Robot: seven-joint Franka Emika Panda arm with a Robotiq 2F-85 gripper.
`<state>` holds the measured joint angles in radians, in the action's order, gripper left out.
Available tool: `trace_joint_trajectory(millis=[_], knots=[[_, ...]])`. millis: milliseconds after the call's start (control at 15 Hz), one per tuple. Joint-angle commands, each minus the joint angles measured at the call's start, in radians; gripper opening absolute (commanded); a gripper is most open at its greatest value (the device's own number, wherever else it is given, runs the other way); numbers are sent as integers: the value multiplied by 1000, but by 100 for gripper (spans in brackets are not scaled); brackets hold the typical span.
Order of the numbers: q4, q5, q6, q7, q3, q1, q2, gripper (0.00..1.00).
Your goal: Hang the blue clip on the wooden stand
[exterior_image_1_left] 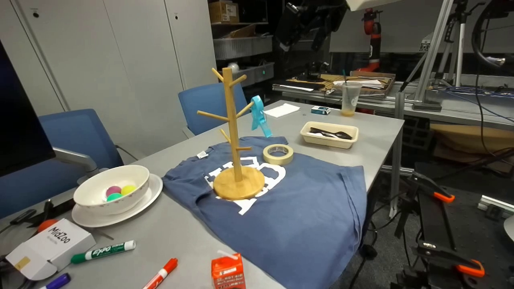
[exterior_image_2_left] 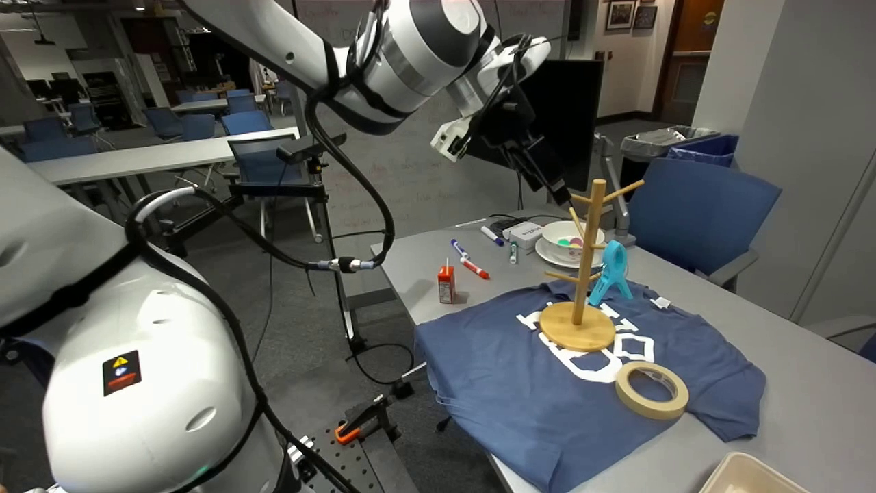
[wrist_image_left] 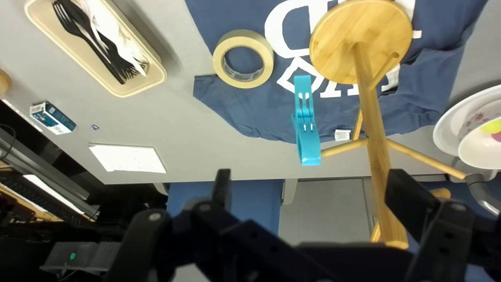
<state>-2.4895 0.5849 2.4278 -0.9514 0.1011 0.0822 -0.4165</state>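
From the gripper [wrist_image_left: 309, 184], left to right across the wrist view: tray [wrist_image_left: 145, 84] farthest out to the left, then tape [wrist_image_left: 243, 81], well beyond the fingertips [wrist_image_left: 223, 178]. Next, out past the gap between the fingertips and well apart from both, the clip [wrist_image_left: 307, 122], on a peg [wrist_image_left: 342, 147] of the stand [wrist_image_left: 373, 129]. Lies lower than the gripper in both exterior views. Hangs by the looped end, other end downward, long axis near upright; in the wrist view, runs crosswise to the line from fingertip to fingertip. Looks already hung, so probably calls only for backing off, not for reaching in. Hard to tell how securely seated. Right of the clip and closer in, near the right-hand finger [wrist_image_left: 409, 199] in the wrist view but apart from the gripper in an exterior view, the pole [exterior_image_1_left: 229, 100]. Could get brushed on a careless retreat. Farther right still, past the finger, the bowl [wrist_image_left: 477, 149]. As for the gripper: spread wide, with bare space between the fingers; has hold of nothing, and touches nothing as far as shown.
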Motion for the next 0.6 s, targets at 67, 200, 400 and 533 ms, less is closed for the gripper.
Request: trace_joint_trajectory(millis=[67,200,400,533], knots=[[-12,-98,9,39,56,-52,-24,100],[-13,-105,8,41,69,-61,-27,100],[-12,-102,7,39,76,-70,-21,100],[-12,-102,7,39,76,-71,-21,100]])
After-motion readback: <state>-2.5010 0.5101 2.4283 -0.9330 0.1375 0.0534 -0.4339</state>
